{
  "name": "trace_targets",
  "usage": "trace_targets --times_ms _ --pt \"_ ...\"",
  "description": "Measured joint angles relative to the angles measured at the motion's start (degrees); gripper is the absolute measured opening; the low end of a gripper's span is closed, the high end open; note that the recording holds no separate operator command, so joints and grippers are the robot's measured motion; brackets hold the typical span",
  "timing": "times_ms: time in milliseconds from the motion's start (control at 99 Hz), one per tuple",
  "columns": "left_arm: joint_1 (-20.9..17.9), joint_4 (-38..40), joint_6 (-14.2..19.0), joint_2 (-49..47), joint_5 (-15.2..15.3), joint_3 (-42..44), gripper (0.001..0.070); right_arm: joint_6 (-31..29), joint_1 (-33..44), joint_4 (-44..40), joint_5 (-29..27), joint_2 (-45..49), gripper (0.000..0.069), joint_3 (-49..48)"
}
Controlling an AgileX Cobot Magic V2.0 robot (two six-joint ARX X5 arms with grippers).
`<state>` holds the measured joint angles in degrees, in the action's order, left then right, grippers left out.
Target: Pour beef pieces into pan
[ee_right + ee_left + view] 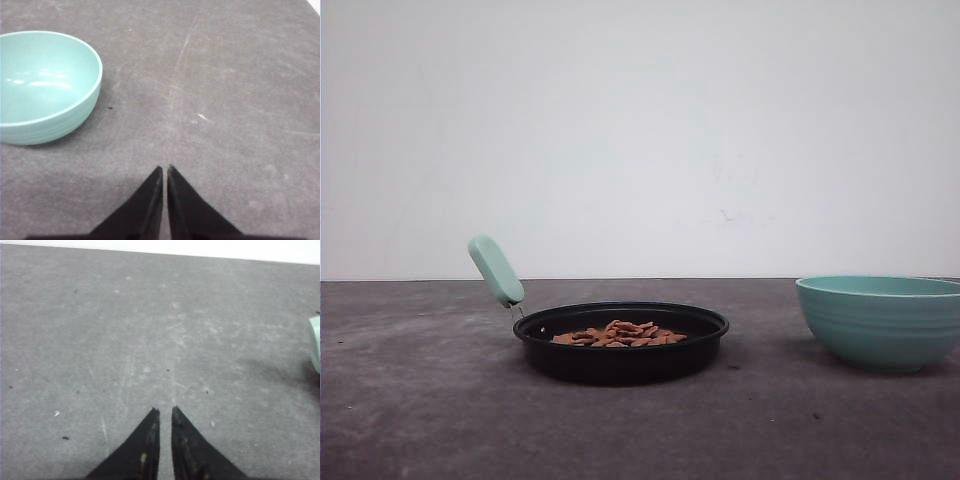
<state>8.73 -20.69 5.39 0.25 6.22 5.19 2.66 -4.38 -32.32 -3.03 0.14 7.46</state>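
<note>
The black pan (620,352) sits on the grey table in the front view, left of centre, its mint-green handle (496,270) rising to the left. A low heap of reddish-brown beef pieces (620,334) lies inside it. The teal bowl (880,320) stands at the right, and its inside looks empty in the right wrist view (42,82). My left gripper (165,411) hangs shut over bare table, holding nothing. My right gripper (164,167) is also shut and empty, over bare table a short way from the bowl.
The grey table surface (420,400) is scuffed and speckled. A white wall (640,130) stands behind its far edge. A sliver of the mint handle (315,342) shows at the edge of the left wrist view.
</note>
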Motion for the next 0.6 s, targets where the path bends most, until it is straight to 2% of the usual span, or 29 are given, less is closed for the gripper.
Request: trace_targets --times_ms 192,596 --pt "-0.1 0.3 0.0 0.0 2.5 -0.1 0.0016 0.0 0.0 0.0 0.0 0.0 0.0014 0.0" --pt "-0.1 0.3 0.2 0.0 2.5 -0.1 0.0016 0.0 0.0 0.0 0.0 0.0 0.0014 0.0"
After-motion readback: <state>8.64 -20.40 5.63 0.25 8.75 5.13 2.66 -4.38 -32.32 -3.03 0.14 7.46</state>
